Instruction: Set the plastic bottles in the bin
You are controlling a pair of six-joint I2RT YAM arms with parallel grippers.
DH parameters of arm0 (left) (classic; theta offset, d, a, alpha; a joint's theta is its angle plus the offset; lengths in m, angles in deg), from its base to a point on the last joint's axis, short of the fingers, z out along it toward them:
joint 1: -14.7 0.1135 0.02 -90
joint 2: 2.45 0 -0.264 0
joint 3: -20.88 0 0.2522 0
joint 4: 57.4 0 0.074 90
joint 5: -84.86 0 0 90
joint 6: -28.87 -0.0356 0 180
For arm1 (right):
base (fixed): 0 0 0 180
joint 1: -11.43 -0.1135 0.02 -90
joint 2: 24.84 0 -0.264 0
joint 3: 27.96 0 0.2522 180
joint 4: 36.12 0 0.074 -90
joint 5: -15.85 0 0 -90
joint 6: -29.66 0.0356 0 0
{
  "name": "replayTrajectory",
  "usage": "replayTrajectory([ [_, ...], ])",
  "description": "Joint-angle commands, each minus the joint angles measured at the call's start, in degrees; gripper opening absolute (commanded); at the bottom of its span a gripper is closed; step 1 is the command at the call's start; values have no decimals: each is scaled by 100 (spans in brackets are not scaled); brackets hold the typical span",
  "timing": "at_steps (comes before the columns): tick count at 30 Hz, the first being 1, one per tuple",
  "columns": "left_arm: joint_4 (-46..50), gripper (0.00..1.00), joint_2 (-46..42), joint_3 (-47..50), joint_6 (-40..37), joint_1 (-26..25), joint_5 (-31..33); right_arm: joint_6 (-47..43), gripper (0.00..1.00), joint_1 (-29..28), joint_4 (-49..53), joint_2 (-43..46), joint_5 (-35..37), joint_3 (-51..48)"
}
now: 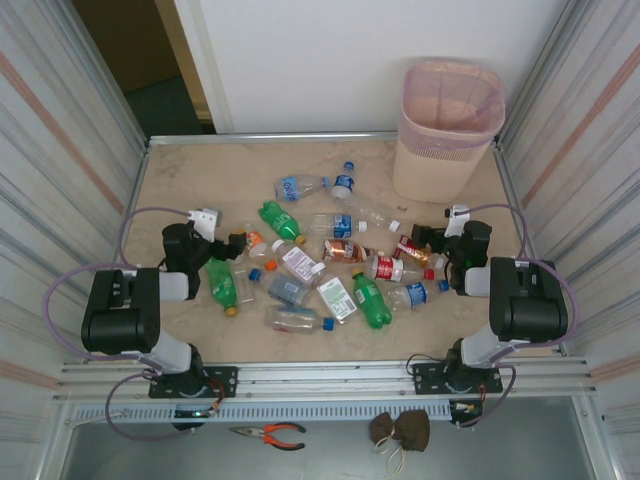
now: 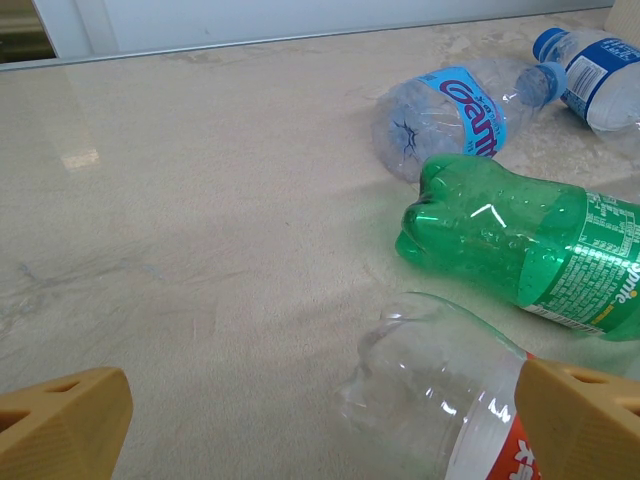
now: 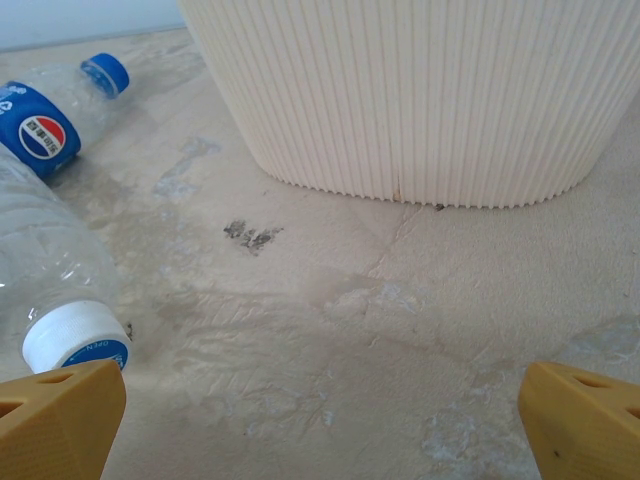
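The left gripper (image 2: 320, 430) is hanging wide open, gripping nothing, with a clear red-labelled bottle (image 2: 440, 385) lying just ahead against its right finger. Beyond that, a green Sprite bottle (image 2: 520, 250) is resting on its side, and farther off a crushed clear bottle with a blue label (image 2: 450, 105), its lettering unclear. The right gripper (image 3: 320, 420) is likewise gaping empty. To its left, a white-capped bottle (image 3: 60, 270) and a Pepsi bottle (image 3: 45, 125) are lying flat, and the ribbed bin (image 3: 420, 90) is standing straight ahead.
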Motion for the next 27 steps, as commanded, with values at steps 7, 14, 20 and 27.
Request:
replayTrajectory([
  [7, -133, 99, -201, 64, -13, -18, 159, -157, 99, 6, 169, 280, -128, 31],
  [14, 727, 99, -959, -51, -20, -285, 961, -106, 99, -50, 773, 765, 48, 132],
  [20, 2060, 99, -1625, -487, 291, -525, 1907, -127, 99, -305, 1793, 1351, 513, 379],
  [27, 4595, 98, -2070, -1368, 1364, -780, 2597, 464, 99, -554, 3873, 2171, 742, 1135],
])
